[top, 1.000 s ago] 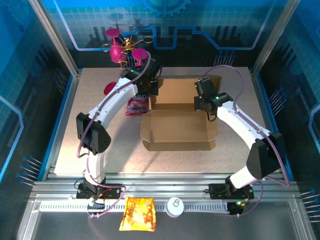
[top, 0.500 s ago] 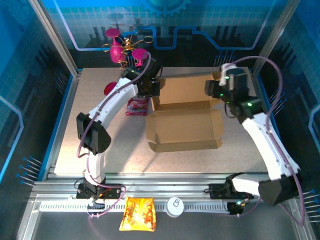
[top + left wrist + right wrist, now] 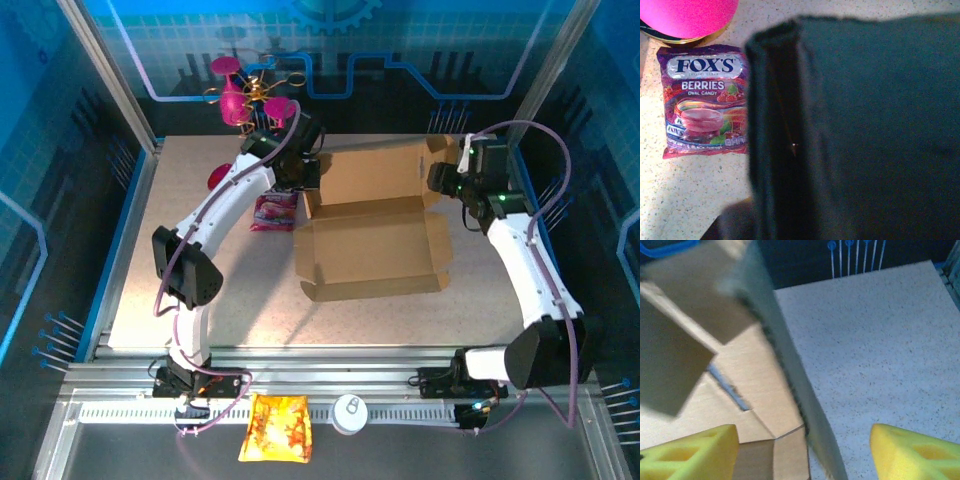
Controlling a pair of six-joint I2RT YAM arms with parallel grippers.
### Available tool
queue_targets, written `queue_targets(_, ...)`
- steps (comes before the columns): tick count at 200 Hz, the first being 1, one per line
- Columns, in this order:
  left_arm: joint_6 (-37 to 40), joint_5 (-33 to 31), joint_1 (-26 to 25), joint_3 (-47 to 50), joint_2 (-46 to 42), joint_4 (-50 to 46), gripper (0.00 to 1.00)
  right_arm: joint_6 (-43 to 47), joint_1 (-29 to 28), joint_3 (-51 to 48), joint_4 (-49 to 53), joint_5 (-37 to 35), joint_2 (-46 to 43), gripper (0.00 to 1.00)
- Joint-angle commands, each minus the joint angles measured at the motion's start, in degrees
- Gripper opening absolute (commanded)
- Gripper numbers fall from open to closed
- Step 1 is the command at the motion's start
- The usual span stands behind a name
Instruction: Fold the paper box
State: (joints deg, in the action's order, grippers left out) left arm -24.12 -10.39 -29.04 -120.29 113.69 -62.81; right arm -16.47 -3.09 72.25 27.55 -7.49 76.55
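The paper box (image 3: pixel 370 245) lies open in the middle of the table, plain brown, with its back panel raised and its side flaps spread. My left gripper (image 3: pixel 305 178) is at the box's back left corner, shut on the wall there. In the left wrist view that wall (image 3: pixel 865 125) is a dark sheet close to the camera. My right gripper (image 3: pixel 443 182) hangs at the back right corner. Its yellow fingertips (image 3: pixel 687 452) stand wide apart, open, with the box's upright side wall (image 3: pixel 790 375) running between them untouched.
A pink berry candy packet (image 3: pixel 273 212) (image 3: pixel 702 100) lies just left of the box, with a pink disc (image 3: pixel 218 177) beyond it. A pink and gold toy (image 3: pixel 240 95) stands at the back edge. A yellow packet (image 3: pixel 276 428) and a white cap (image 3: pixel 348 413) rest on the front rail.
My right gripper opened, let go of the box's right wall and swung up to the back right. The box shifted slightly right. The left gripper stayed put.
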Motion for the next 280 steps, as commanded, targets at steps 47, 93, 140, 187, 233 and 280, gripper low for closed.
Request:
queue_targets(47, -0.89, 1.87, -0.17, -1.6, 0.7, -1.4, 0.0, 8.49, 0.52, 4.63, -4.95, -6.47, 5.49, 0.51)
queue_targets(93, -1.5, 1.8, -0.09, -1.79, 1.01, -1.65, 0.0, 12.68, -3.66, 5.67, -5.1, -12.0, 5.02, 0.02)
queue_targets(140, -5.59, 1.08, -0.08, -2.4, 1.4, -1.8, 0.0, 14.76, -17.29, 4.57, -2.33, -33.5, 1.05, 0.0)
queue_targets(187, -7.26, 2.15, -0.14, -2.55, 1.71, -1.03, 0.0, 8.69, -24.97, 1.33, -2.86, -40.57, -1.38, 0.0)
queue_targets(233, -6.25, 11.42, 0.42, 1.02, 0.33, 4.91, 0.0, 11.67, -27.24, 5.63, -3.91, -42.55, 5.76, 0.0)
queue_targets(280, -7.93, 29.65, 3.93, 18.5, -7.03, 23.08, 0.0, 20.28, -24.98, 10.38, -3.09, -39.11, 6.55, 0.08)
